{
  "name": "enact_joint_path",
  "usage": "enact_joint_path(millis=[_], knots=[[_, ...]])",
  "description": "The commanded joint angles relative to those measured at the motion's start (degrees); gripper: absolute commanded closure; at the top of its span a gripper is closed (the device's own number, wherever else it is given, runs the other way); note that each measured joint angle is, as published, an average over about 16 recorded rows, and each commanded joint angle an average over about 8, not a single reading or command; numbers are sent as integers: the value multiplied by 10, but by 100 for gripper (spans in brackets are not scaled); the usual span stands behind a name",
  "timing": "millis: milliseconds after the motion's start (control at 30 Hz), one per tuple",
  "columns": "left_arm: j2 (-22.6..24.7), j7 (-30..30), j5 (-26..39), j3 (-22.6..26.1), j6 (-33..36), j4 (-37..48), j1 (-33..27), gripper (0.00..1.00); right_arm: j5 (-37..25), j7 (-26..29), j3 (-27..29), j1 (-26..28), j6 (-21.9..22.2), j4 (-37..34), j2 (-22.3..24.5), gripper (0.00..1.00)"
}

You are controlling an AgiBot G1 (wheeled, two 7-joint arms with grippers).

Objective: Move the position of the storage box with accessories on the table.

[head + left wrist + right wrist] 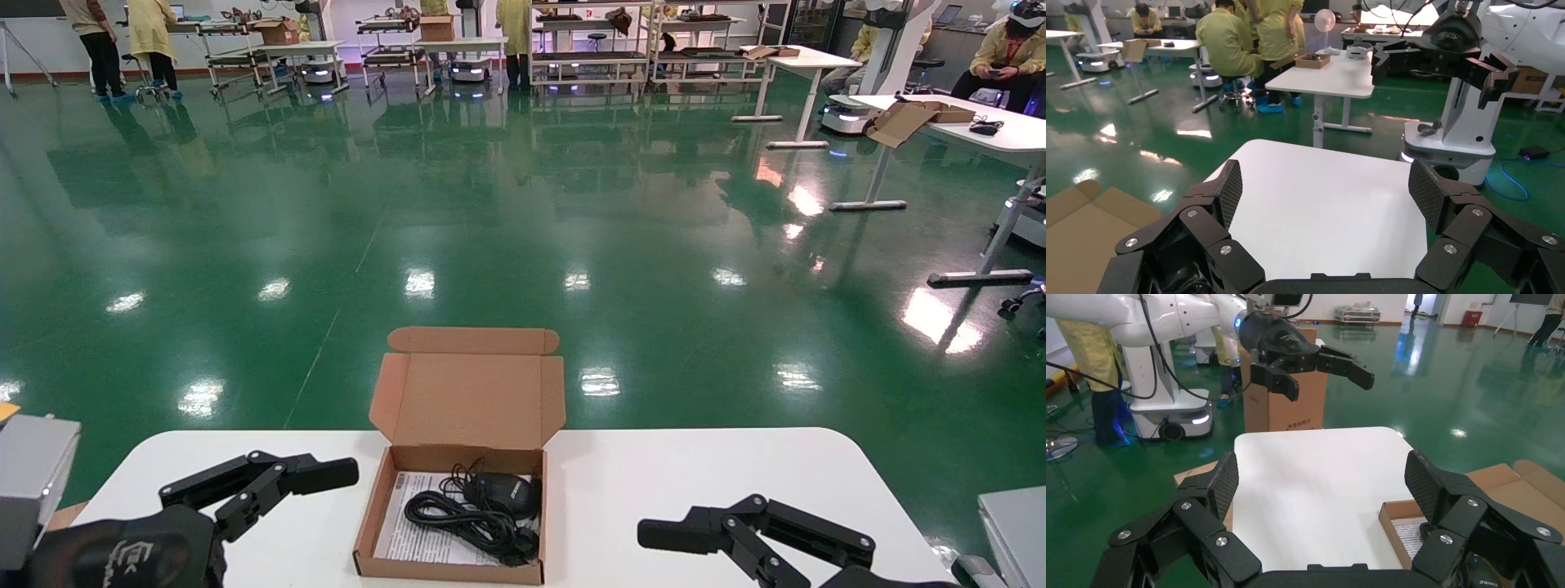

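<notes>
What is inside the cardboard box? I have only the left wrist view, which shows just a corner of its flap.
Observer: The storage box holds a black power adapter with its coiled cable, lying on a white printed sheet.
Operator: Where does the right gripper stand relative to the box?
Observer: The right gripper hovers open over the table, to the right of the box and not touching it.
Operator: And mine?
Observer: The left gripper is open on the box's left, also apart from it.
</notes>
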Motion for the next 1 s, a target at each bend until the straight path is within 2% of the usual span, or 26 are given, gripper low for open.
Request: enact_joint_path(millis=[33,267,433,567,767,1000], knots=[[0,0,0,0,0,0,0,0,0,0,0,0,0,0,0,0],[0,0,0,0,0,0,0,0,-19,5,-19,0,-11,0,-13,0],[0,0,0,0,0,0,0,0,-52,29,-54,26,-1,-45,-64,0],[0,0,0,0,0,0,0,0,-70,70,-75,73,32,-107,-121,0],[0,0,0,0,0,0,0,0,-128,122,-114,174,86,-218,-208,0],[0,0,0,0,0,0,0,0,-187,117,-144,276,174,-404,-329,0]])
